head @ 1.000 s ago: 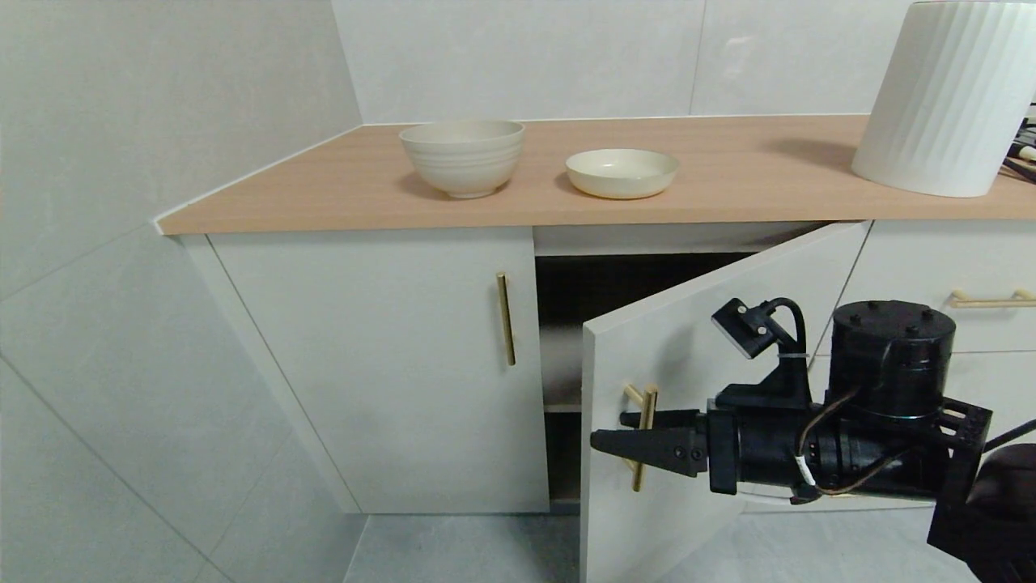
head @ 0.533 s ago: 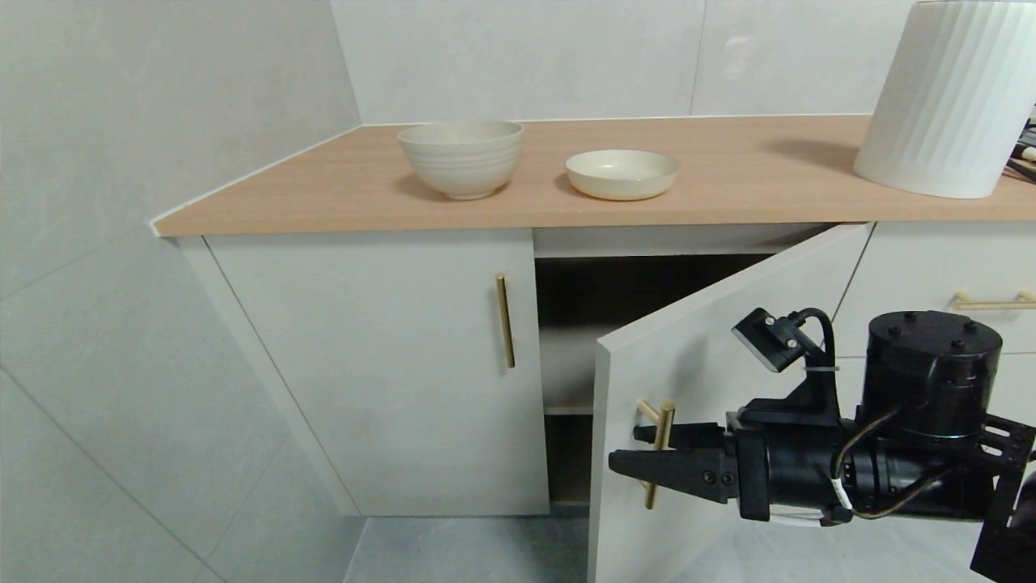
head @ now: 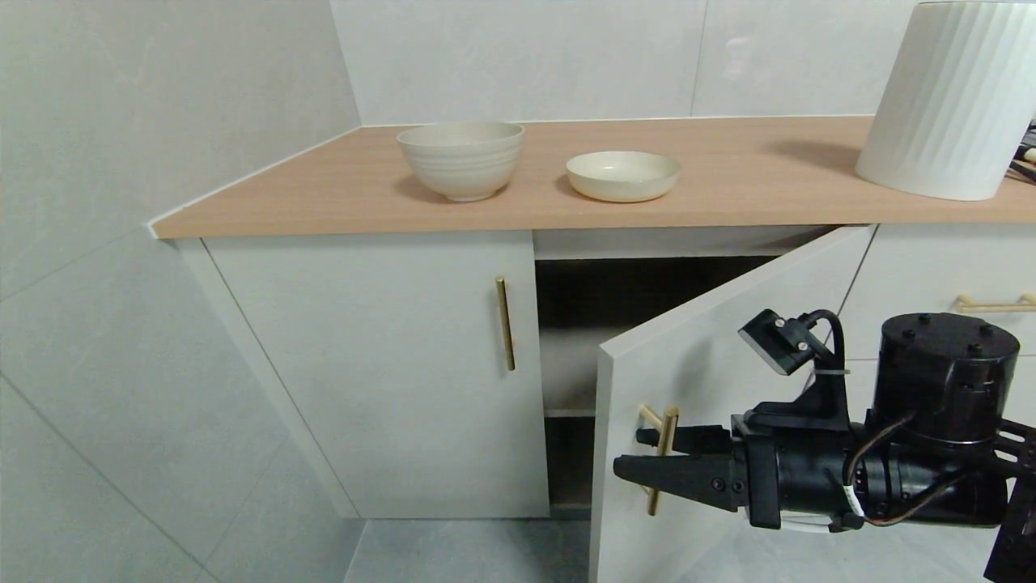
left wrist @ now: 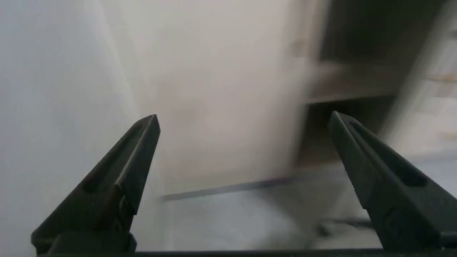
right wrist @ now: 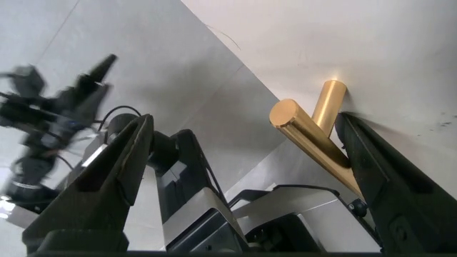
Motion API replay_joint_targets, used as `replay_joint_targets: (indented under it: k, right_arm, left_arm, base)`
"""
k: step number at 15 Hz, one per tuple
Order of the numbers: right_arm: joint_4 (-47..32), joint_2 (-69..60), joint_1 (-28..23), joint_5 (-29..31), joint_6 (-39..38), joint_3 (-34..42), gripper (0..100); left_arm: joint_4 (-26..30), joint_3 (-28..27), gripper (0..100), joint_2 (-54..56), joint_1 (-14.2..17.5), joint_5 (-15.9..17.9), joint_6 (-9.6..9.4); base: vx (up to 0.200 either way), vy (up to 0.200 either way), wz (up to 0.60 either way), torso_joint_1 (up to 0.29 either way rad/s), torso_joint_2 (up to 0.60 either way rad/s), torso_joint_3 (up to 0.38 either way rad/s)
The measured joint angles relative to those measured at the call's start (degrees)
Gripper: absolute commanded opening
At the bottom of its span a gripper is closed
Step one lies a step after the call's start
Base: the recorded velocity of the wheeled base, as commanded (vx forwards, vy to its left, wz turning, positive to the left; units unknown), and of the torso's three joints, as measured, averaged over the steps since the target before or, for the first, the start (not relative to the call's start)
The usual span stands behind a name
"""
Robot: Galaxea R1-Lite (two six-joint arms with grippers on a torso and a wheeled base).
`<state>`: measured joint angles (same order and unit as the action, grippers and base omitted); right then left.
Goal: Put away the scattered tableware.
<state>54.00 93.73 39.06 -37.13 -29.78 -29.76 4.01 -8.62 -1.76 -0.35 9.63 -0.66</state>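
Head view, largest things first: the wooden counter (head: 753,166) runs across the upper half, with a white ribbed container (head: 947,97) standing at its 2 o'clock end. Under the counter the open door (head: 720,340) swings outward beside the shut door (head: 372,364).

The right gripper (head: 630,453) sits at 5 o'clock in the frame against the open door's face. Its fingers are spread, one on each side of the gold handle (head: 664,453). In the right wrist view the handle (right wrist: 314,139) lies against one finger of the right gripper (right wrist: 243,178) and apart from the other, so it is hooked rather than clamped.

The deep bowl (head: 461,158) stands on the counter at 11 o'clock from that gripper, well apart from it. The shallow dish (head: 622,174) stands near the bowl, at 12 o'clock from the gripper.

The left gripper (left wrist: 243,178) has its fingers wide apart with nothing between them.
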Motion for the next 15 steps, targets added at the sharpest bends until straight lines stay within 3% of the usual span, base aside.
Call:
replay_joint_targets:
  k: [3, 7, 9, 11, 13, 15]
  right_arm:
    - [0.0, 0.0, 0.0, 0.0, 0.0, 0.1, 100]
    - [0.0, 0.1, 0.0, 0.0, 0.0, 0.1, 100]
    - [0.0, 0.2, 0.0, 0.0, 0.0, 0.1, 100]
    - [0.0, 0.2, 0.0, 0.0, 0.0, 0.1, 100]
    - [-0.1, 0.2, 0.0, 0.0, 0.0, 0.1, 100]
    - [0.0, 0.3, 0.0, 0.0, 0.0, 0.0, 100]
  left_arm:
    - [2.7, -8.6, 100, -9.1, -0.4, 8.2, 0.66]
    - [1.2, -19.8, 100, -30.3, -0.9, 20.7, 2.54]
    - [-0.8, -24.0, 100, -42.4, -2.7, 24.8, 4.0]
    - [-6.5, -26.4, 100, -54.0, -6.6, 26.9, 7.28]
    - [-16.0, -26.8, 100, -65.0, -11.6, 28.2, 11.08]
    - [-25.1, -25.1, 100, -74.2, -16.6, 28.6, 13.43]
  base:
    - [0.0, 0.0, 0.0, 0.0, 0.0, 0.0]
    - [0.0, 0.0, 0.0, 0.0, 0.0, 0.0]
    - [0.0, 0.0, 0.0, 0.0, 0.0, 0.0]
    - [0.0, 0.0, 0.0, 0.0, 0.0, 0.0]
    - [0.0, 0.0, 0.0, 0.0, 0.0, 0.0]
    - [0.0, 0.0, 0.0, 0.0, 0.0, 0.0]
